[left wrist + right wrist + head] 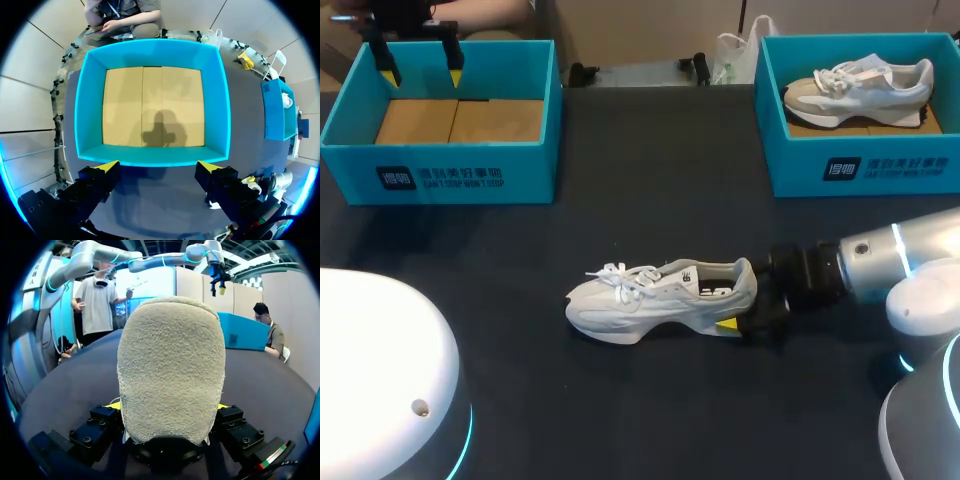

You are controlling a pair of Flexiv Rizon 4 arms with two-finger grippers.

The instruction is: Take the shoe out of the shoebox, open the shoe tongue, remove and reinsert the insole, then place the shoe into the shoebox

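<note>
A white lace-up shoe (660, 300) lies on its sole in the middle of the dark table, toe to the left. My right gripper (735, 310) is at its heel. In the right wrist view the fuzzy heel (170, 365) fills the gap, and both fingers (102, 422) press it from the sides. Over the back left, my left gripper (420, 72) hangs open above an empty teal shoebox (440, 165). The left wrist view looks straight down into this shoebox (150, 52), with my left gripper (159, 167) holding nothing over its near wall.
A second teal shoebox (860, 165) at the back right holds another pale shoe (860, 88). My arms' white bases (380, 370) fill the front corners. Bare dark tabletop (620, 210) lies between the boxes and the shoe.
</note>
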